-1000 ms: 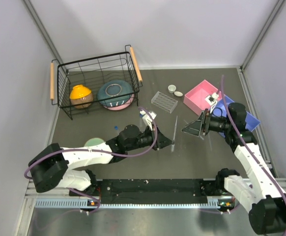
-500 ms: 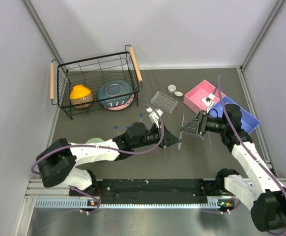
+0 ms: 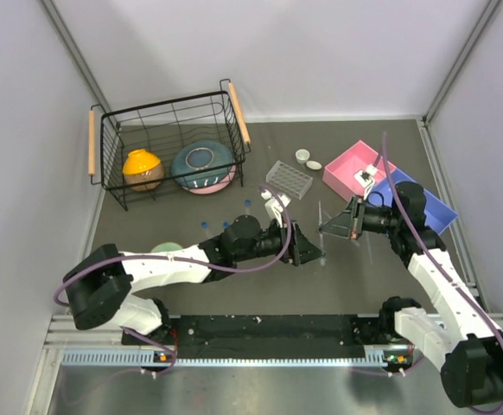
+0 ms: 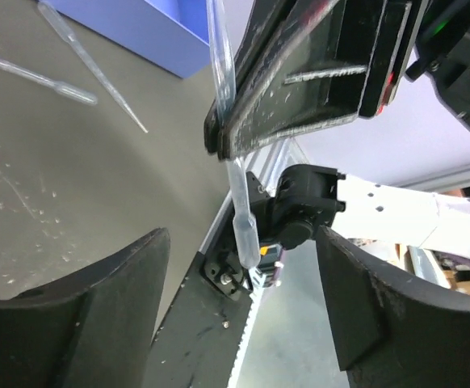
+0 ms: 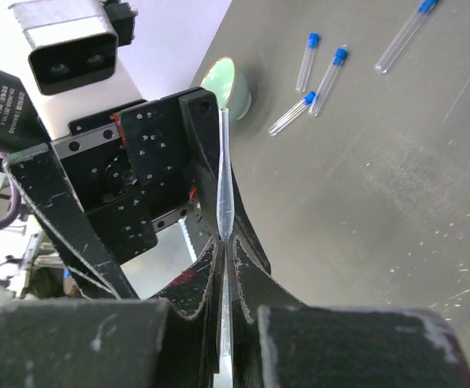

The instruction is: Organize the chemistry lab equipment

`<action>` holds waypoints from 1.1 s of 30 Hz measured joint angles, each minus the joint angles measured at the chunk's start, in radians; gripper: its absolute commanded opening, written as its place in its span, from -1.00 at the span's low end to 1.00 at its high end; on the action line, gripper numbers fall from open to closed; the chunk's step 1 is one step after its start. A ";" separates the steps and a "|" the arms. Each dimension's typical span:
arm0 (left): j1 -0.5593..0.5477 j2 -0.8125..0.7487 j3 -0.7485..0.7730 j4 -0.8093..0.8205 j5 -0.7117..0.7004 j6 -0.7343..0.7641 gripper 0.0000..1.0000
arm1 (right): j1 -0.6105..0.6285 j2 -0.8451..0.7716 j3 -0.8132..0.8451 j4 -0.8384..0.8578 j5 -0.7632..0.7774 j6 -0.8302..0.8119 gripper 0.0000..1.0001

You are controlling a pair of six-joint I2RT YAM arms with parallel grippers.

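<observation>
Since the coming move turns on who has the pipette and how it lies, read the table from the left: the black wire basket (image 3: 169,147) at the far left plays no part; a green bowl (image 3: 167,251) and a few blue-capped tubes (image 5: 324,77) lie left of centre, well apart from both sets of fingers; next comes the left gripper (image 3: 310,248), reached out to the middle of the table with its fingers (image 4: 114,299) spread wide and touching nothing; between them, clear of both pads, hangs the bulb end of one pipette (image 4: 235,186); just to the right, the right gripper (image 3: 327,229) is clenched on that pipette's stem, its jaws pressed together with the thin tube pinched at their tip, as the right wrist view shows; so the pipette is off the table, in the right arm's keeping alone, directly ahead of the left fingers and inside their gap; its long axis runs near to far, across the reach of both grippers, bulb toward the near edge; judged from this, the left arm should back straight off to the left along its own fingers, since a sideways shift could knock the bulb; the right arm is the nearer to the pink tray (image 3: 348,169) and the blue tray (image 3: 444,216) at the right, and loose pipettes (image 4: 75,94) lie on the table beside the blue one; which place the held pipette belongs in I cannot tell.
</observation>
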 measured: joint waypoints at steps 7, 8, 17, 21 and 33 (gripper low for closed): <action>0.000 -0.124 -0.004 -0.175 -0.051 0.063 0.84 | -0.038 0.011 0.150 -0.208 0.116 -0.245 -1.00; 0.000 -0.153 -0.007 -0.210 -0.066 0.076 0.86 | -0.041 0.022 0.187 -0.240 0.143 -0.291 -1.00; 0.000 -0.442 -0.033 -0.624 -0.352 0.177 0.98 | -0.091 0.229 0.485 -0.384 0.521 -0.624 -1.00; 0.000 -0.615 -0.101 -0.737 -0.458 0.186 0.98 | -0.126 0.367 0.568 -0.401 0.620 -0.656 -1.00; 0.000 -0.863 -0.250 -0.911 -0.578 0.147 0.98 | -0.172 0.679 0.767 -0.394 0.719 -0.637 -0.99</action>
